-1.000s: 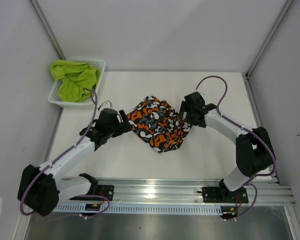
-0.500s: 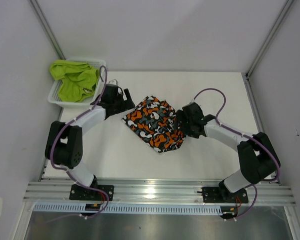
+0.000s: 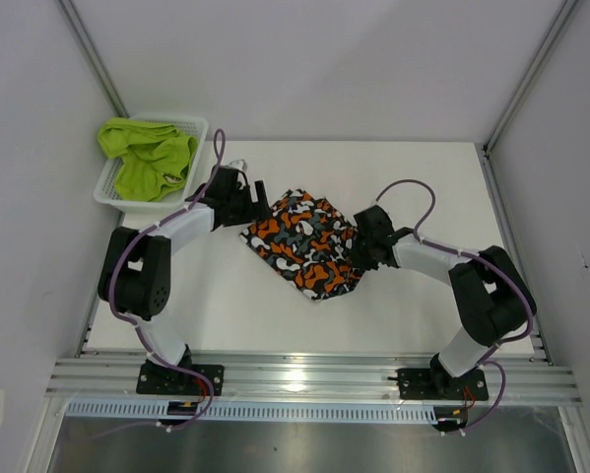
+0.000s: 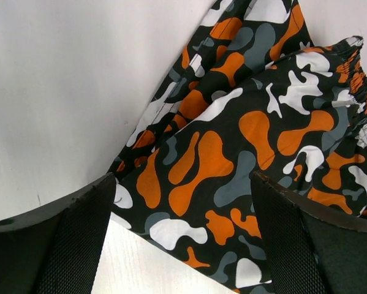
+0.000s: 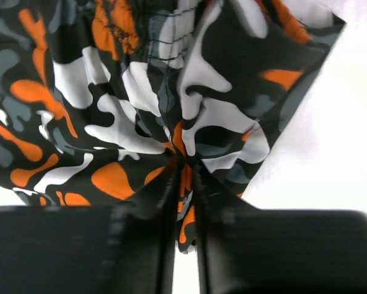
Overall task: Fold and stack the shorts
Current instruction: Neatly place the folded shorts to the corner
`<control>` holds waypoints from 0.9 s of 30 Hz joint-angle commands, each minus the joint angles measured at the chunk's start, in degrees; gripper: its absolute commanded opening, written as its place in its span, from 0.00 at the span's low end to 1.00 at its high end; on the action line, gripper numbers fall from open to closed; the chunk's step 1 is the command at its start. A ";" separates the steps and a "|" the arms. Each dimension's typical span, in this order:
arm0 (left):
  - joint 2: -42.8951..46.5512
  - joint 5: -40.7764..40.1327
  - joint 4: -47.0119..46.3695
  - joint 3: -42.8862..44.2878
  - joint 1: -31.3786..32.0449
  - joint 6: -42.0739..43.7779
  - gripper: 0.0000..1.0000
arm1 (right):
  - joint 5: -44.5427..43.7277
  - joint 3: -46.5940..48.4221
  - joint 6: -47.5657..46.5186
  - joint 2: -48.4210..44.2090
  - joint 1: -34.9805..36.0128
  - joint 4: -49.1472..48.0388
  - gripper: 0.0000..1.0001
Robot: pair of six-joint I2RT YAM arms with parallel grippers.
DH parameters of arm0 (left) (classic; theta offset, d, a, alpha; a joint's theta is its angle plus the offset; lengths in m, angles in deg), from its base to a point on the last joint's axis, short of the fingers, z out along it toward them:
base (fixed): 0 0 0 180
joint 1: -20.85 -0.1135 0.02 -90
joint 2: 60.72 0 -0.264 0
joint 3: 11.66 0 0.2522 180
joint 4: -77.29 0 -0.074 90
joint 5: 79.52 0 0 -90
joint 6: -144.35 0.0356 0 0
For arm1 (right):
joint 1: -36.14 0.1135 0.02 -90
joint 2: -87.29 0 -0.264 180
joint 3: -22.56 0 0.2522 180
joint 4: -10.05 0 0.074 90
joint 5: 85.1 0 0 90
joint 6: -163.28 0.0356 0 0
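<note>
Top external: basket [image 3: 202,126] holding lime shorts [image 3: 147,158] near camouflage shorts [image 3: 304,246].

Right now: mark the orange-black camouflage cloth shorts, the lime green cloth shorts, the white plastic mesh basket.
camouflage shorts [image 3: 304,246], top view, cloth middle
lime green shorts [image 3: 152,160], top view, bunched middle
white mesh basket [image 3: 203,133], top view, right rim

This is looking like a robotics lab test cell. A left arm [image 3: 166,232] and a right arm [image 3: 432,258] are sitting bolted to an aluminium rail [image 3: 314,374] along the bottom of the frame, trailing purple cables [image 3: 409,181]. Plain white panels [image 3: 314,69] and aluminium posts [image 3: 93,54] are boxing in a white counter [image 3: 423,187] carrying staged props: camouflage shorts [image 3: 304,241] and a mesh basket [image 3: 198,148].
</note>
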 commanded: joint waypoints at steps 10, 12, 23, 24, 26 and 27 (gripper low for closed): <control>0.75 3.59 -7.42 -8.12 1.69 -6.09 0.71 | -2.18 6.77 -9.67 4.13 -4.13 3.59 0.10; 1.10 3.33 -8.38 -9.34 2.66 -7.05 0.68 | -1.39 8.00 -10.20 5.18 -4.92 3.77 0.10; 8.83 -13.76 -8.07 -19.18 12.06 -14.87 0.43 | -2.88 13.71 -14.58 9.58 -7.56 6.75 0.10; 9.71 -16.16 -6.99 -19.54 12.85 -15.92 0.42 | -2.88 14.15 -15.12 9.84 -7.74 7.10 0.10; 12.69 -18.37 -7.15 -22.95 15.40 -17.76 0.39 | -2.54 15.29 -15.91 10.37 -8.53 7.63 0.11; 13.58 -19.86 -7.07 -23.93 16.19 -18.73 0.36 | -2.53 15.73 -16.96 10.46 -8.70 7.89 0.11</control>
